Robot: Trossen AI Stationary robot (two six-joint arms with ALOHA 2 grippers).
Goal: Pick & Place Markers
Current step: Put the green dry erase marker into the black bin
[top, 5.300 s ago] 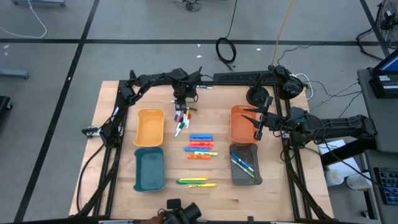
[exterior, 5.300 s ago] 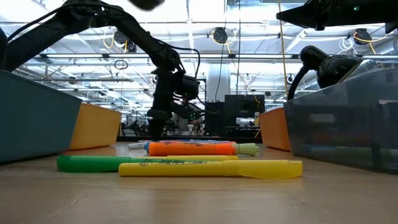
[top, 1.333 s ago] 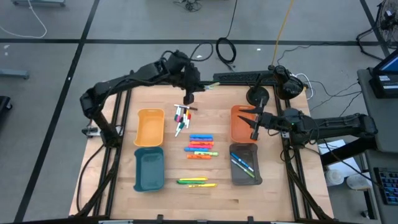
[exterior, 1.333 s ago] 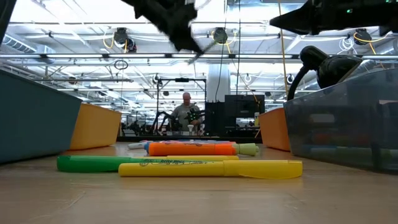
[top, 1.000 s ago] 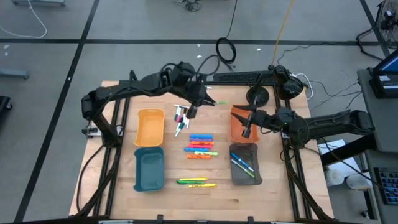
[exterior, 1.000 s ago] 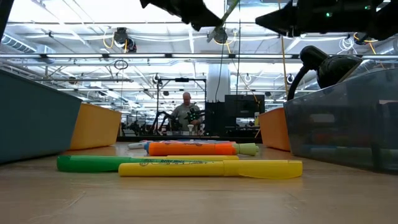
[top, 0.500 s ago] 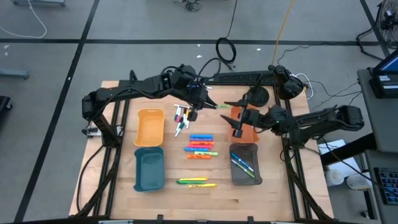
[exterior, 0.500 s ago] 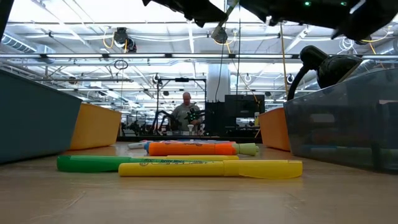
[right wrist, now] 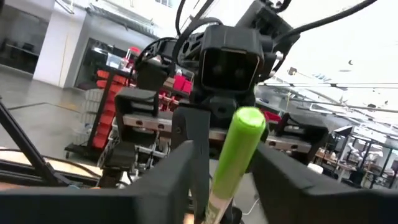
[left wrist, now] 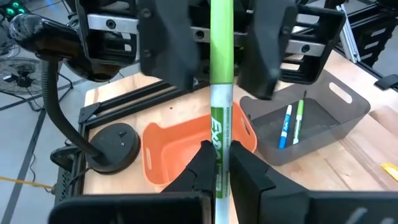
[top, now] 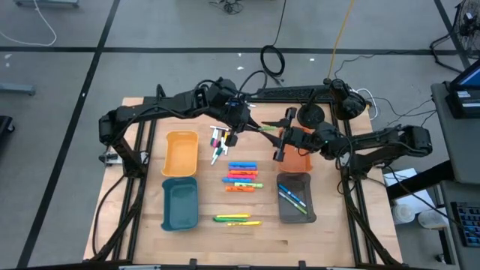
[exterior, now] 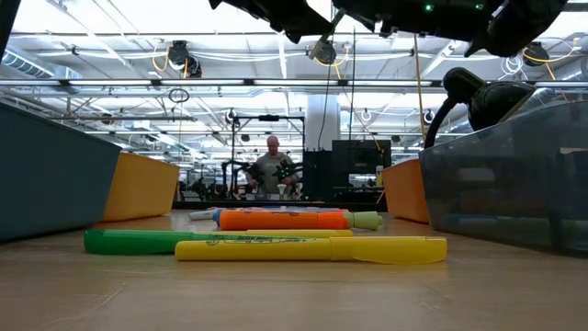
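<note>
1. A handover in mid-air above the table: the left gripper (left wrist: 216,163) is clamped on a green-capped marker (left wrist: 219,81).
2. The right gripper (right wrist: 219,163) straddles its cap end, fingers apart.
3. Next, seemingly: right closes, left lets go, marker goes to the grey tray (top: 295,201).
</note>
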